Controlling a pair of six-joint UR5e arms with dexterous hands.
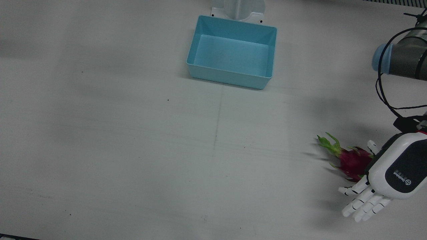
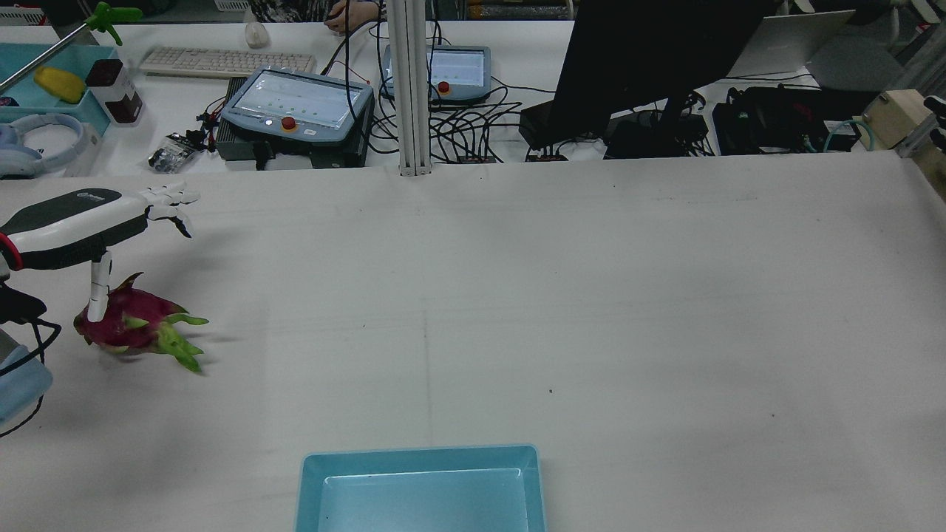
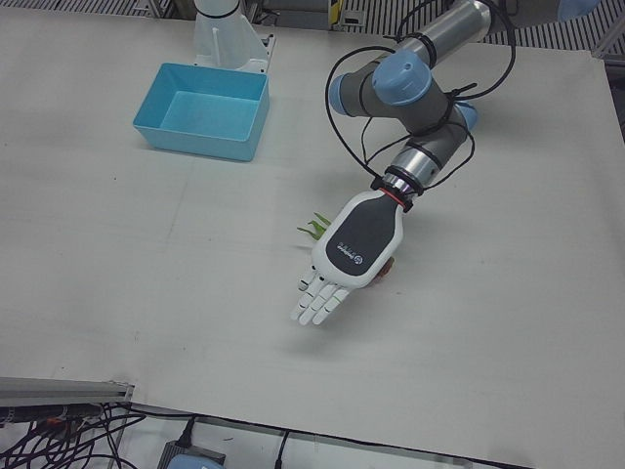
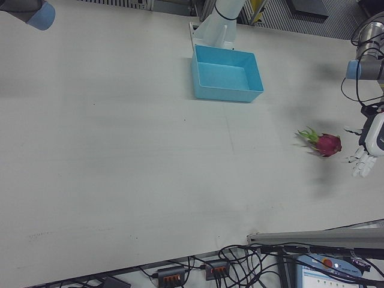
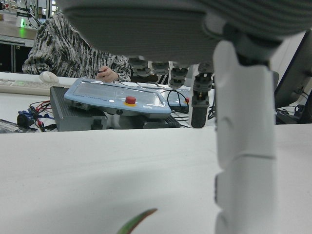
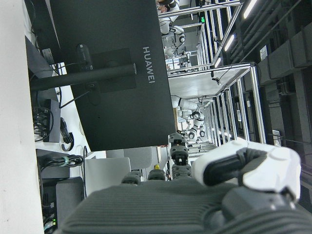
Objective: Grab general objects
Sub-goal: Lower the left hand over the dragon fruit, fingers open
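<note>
Left hand over the fruit, fingers spread, nothing gripped.

We see the white-and-black left hand point(image 1: 387, 176) palm down, fingers point(image 1: 362, 205) stretched flat and apart, above the magenta dragon fruit with green leafy scales point(image 1: 350, 160) on the white table point(image 1: 133, 150). Only the rear view shows its thumb point(image 2: 96, 288) hanging down just clear of the fruit; the left-front view hides nearly all the fruit under the hand point(image 3: 347, 254), leaving green tips point(image 3: 314, 227). The empty light-blue rectangular plastic bin point(image 1: 232, 51) sits well apart, near the pedestal. We glimpse the right hand point(image 6: 195, 200) solely in its own camera; it is fully open.
</note>
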